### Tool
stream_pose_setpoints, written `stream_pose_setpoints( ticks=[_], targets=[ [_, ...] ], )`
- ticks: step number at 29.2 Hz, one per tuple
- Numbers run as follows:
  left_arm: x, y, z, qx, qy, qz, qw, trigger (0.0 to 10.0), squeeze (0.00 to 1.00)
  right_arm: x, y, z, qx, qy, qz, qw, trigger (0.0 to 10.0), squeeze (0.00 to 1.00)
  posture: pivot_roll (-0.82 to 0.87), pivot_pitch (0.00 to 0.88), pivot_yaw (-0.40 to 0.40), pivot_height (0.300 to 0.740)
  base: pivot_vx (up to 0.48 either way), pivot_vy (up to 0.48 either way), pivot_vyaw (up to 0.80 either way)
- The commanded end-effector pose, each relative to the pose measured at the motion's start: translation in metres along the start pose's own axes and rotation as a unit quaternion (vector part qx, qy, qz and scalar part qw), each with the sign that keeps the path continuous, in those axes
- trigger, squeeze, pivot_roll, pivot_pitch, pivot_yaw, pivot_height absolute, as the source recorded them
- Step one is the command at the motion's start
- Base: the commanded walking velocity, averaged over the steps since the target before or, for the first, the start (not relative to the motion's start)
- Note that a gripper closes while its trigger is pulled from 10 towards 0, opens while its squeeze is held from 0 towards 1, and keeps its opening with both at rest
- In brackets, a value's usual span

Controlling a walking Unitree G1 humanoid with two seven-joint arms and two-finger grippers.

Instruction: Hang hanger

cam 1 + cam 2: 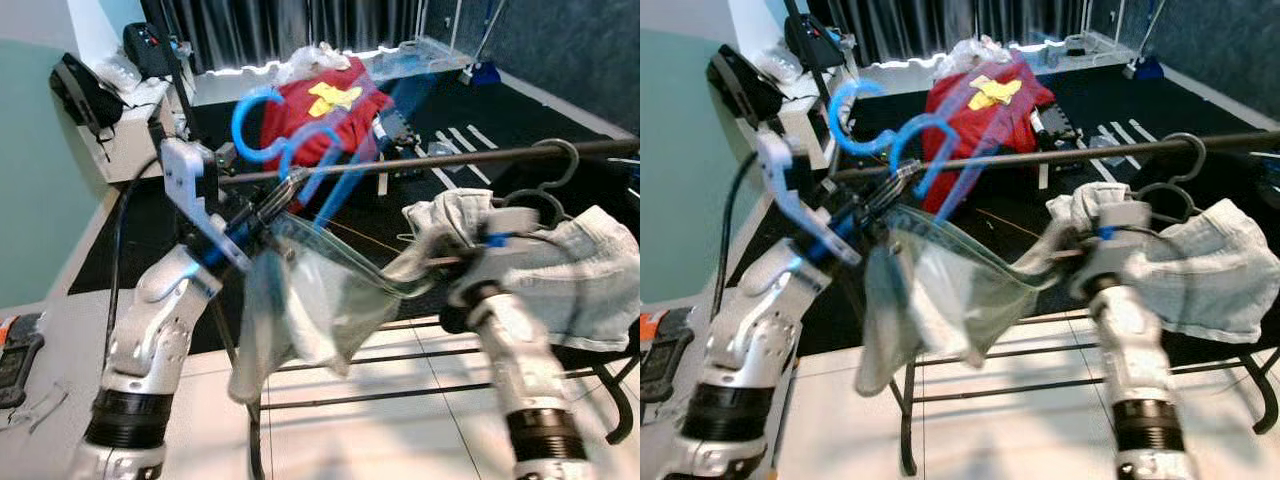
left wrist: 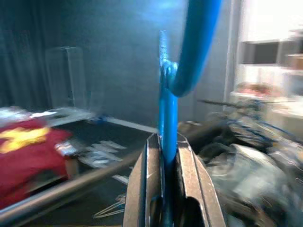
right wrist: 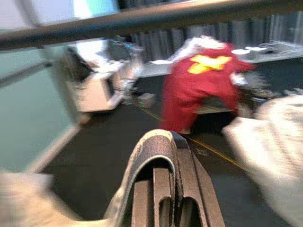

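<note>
Hanger in blue, its hook curling up over the dark rail of the clothes rack, sits pinched in the left end effector just under that rail. From the left wrist view the 2 black fingers are clamped on either side of the blue stem, which rises straight up from between them to the curved hook. A pale, greenish garment hangs below the left end effector and stretches across toward the right arm.

On the other side, the right end effector is raised to about the same height, in front of light denim clothing that hangs from a grey wire hanger already hooked on the rail. In the right wrist view its fingers lie close together with a fold of pale cloth wrapped over them, so it is gripping the garment; the rail crosses above.

Behind the rack a red shirt with a yellow print is draped over a piece of furniture on the dark floor, and a white shelf unit with black bags stands by the green wall. Motion blur softens much of the scene.
</note>
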State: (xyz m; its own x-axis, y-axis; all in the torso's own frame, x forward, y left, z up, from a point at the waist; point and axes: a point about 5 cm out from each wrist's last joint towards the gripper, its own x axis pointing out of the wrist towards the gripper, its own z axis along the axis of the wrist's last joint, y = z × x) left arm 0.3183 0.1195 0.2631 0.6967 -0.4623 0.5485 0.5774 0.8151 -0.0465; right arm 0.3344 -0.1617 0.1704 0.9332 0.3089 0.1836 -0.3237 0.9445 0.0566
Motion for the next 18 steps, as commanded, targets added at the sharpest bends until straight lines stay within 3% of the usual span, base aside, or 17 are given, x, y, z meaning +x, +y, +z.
stream_pose_setpoints(
  ticks=[1,2,3,5,6,9,12,14,17,18],
  targets=[
    [0.000,0.009,-0.002,0.013,-0.005,0.048,0.999,0.0,0.00,0.002,0.022,-0.008,0.005,0.011,0.043,0.999,0.0,0.00,-0.09,0.030,0.056,0.740,0.000,0.000,0.00],
    [0.000,0.009,-0.002,0.013,-0.005,0.048,0.999,0.0,0.00,0.002,0.022,-0.008,0.005,0.011,0.043,0.999,0.0,0.00,-0.09,0.030,0.056,0.740,0.000,0.000,0.00],
    [0.002,0.010,-0.002,0.004,-0.011,0.070,0.998,0.0,0.00,0.002,0.033,-0.014,0.012,0.018,0.057,0.998,0.0,0.00,-0.09,0.029,0.055,0.740,0.000,0.000,0.00],
    [0.002,0.010,-0.002,0.004,-0.011,0.070,0.998,0.0,0.00,0.002,0.033,-0.014,0.012,0.018,0.057,0.998,0.0,0.00,-0.09,0.029,0.055,0.740,0.000,0.000,0.00],
    [0.004,0.012,-0.007,0.035,0.012,0.103,0.994,0.0,0.00,0.002,0.049,-0.018,0.019,0.019,0.077,0.997,0.0,0.00,-0.09,0.028,0.056,0.740,0.000,0.000,0.00],
    [0.004,0.012,-0.016,0.056,0.049,0.113,0.991,0.0,0.00,0.003,0.058,-0.016,0.024,0.008,0.089,0.996,0.0,0.00,-0.09,0.031,0.061,0.740,0.000,0.000,0.00],
    [0.003,0.016,-0.017,0.055,0.049,0.129,0.989,0.0,0.00,0.003,0.062,-0.015,0.023,0.007,0.100,0.995,0.0,0.00,-0.09,0.035,0.062,0.740,0.000,0.000,0.00],
    [0.002,0.020,-0.016,0.052,0.043,0.147,0.987,0.0,0.00,0.002,0.065,-0.015,0.020,0.009,0.110,0.994,0.0,0.00,-0.09,0.035,0.062,0.740,0.000,0.000,0.00],
    [0.002,0.038,-0.002,0.026,-0.016,0.237,0.971,0.0,0.00,-0.008,0.075,-0.025,-0.002,0.033,0.151,0.988,0.0,0.00,-0.09,0.048,0.052,0.740,0.000,0.000,0.00],
    [0.002,0.038,-0.002,0.026,-0.016,0.237,0.971,0.0,0.00,-0.008,0.075,-0.025,-0.002,0.033,0.151,0.988,0.0,0.00,-0.09,0.048,0.052,0.740,0.000,0.000,0.00]
  ],
)
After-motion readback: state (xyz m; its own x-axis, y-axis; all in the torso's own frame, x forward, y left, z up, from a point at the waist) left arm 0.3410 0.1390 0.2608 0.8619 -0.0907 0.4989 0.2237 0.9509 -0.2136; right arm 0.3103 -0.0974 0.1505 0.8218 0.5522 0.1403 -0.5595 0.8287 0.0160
